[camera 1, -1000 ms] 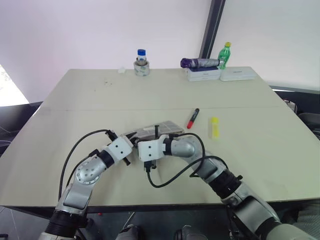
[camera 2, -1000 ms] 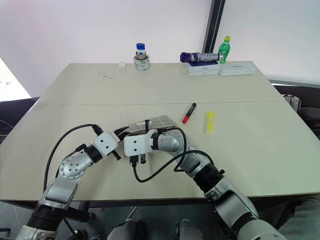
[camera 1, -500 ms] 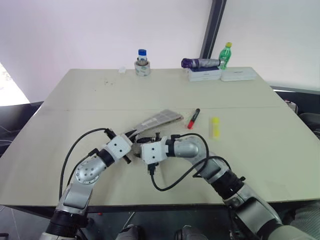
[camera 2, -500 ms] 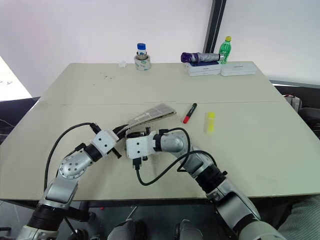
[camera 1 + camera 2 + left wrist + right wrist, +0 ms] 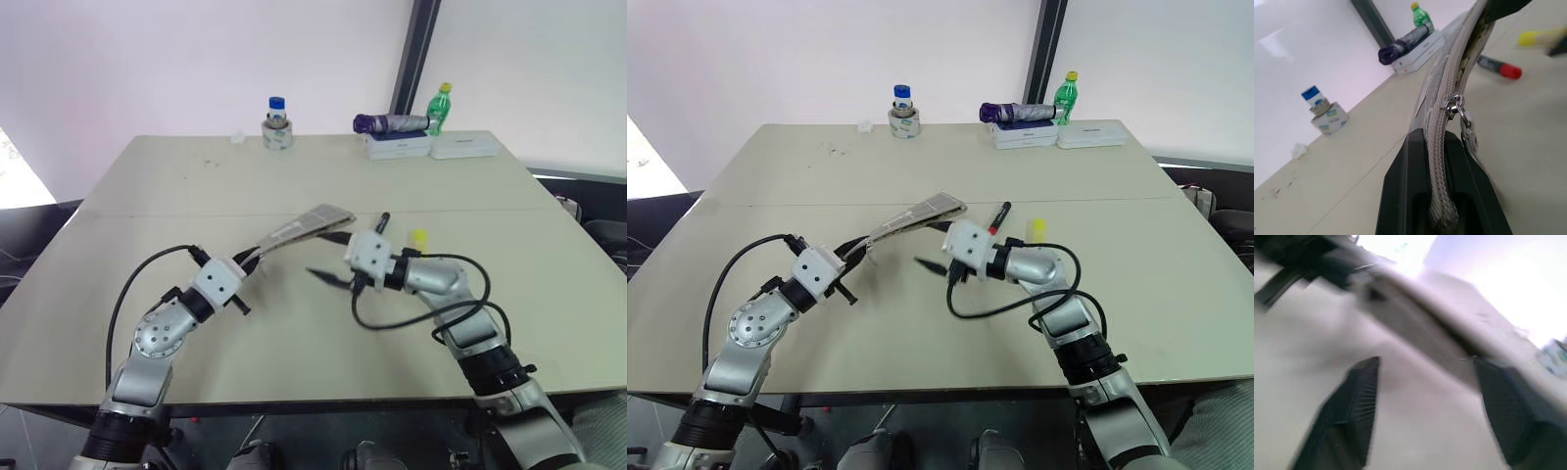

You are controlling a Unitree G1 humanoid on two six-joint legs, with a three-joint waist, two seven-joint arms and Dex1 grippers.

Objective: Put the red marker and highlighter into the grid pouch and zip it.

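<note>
Step in hand: judged to be the fetching of the first pen; the grid pouch (image 5: pixel 299 227) is held up and neither pen is inside it yet.
Left tool (image 5: pixel 1442 147): clamped tight on the zipper edge at one end of the grid pouch, the metal zipper pull (image 5: pixel 1454 104) just beyond its fingers.
Right tool (image 5: pixel 326 277): fingers standing apart with nothing between them, hanging above the table (image 5: pixel 196 186) between the pouch and the pens.
Advice, left side: hold the pouch firmly with the opening facing the pens; the grip sits at one end only, so the far end may sag or swing.
Advice, right side: turn toward the red marker (image 5: pixel 998 218), take it across its body, and avoid nudging the highlighter (image 5: pixel 1036 230) lying near it.
Risk: a pen pushed against the slack fabric could slide off the mouth instead of entering.
Grid pouch, look: flat grey fabric with a fine white grid, thick woven zipper edge, seam parted past the pull.
Grid pouch, place: lifted at a slant, held end low, far end raised near the marker.
Red marker, place: on the table, just beyond the right tool.
Highlighter, place: on the table, just right of the marker, partly hidden by the right arm.
</note>
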